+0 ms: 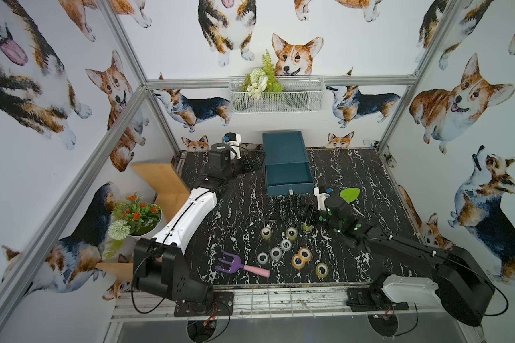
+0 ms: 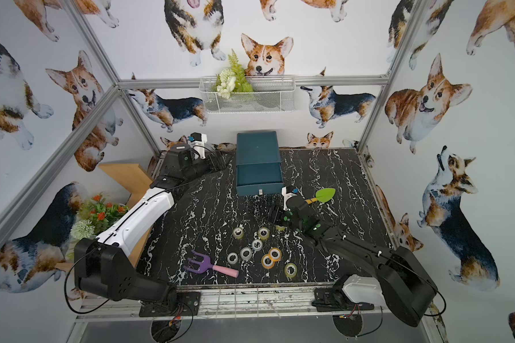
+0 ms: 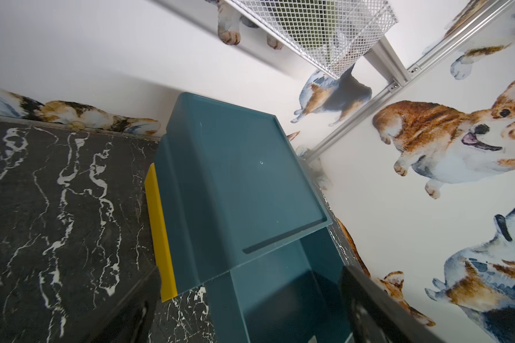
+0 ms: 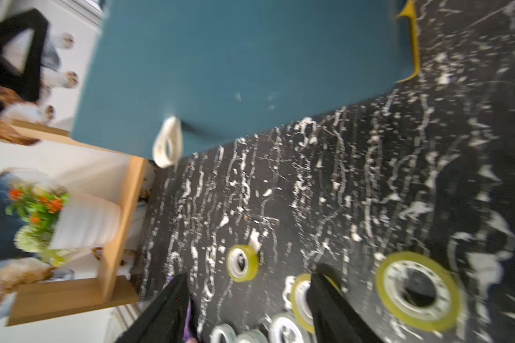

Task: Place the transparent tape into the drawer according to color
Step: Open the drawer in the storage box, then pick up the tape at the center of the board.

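Loosely spread, left hand [image 1: 253,161] by smooth teal drawer [image 1: 289,176], right hand [image 1: 307,216] near glossy ring-shaped tape roll [image 4: 418,286].

We find the right wrist view smeared throughout, but two tape rolls' outlines there still read fairly clearly. The right gripper [image 4: 251,271] is cropped by the frame edge, so only two dark fingers [image 4: 324,303] show. One finger covers part of a yellow-green roll [image 4: 298,292], and the grey rolls [image 4: 283,328] run off the edge. In the left wrist view, the left gripper [image 3: 247,276] shows only as two blurred dark shapes at the edge, and the drawer [image 3: 280,297] is cropped. In a top view, the right arm [image 1: 339,219] hides part of another roll [image 1: 307,227] and the handle of the shovel [image 1: 350,194]. The drawer's label [image 1: 291,192] is too small to read.
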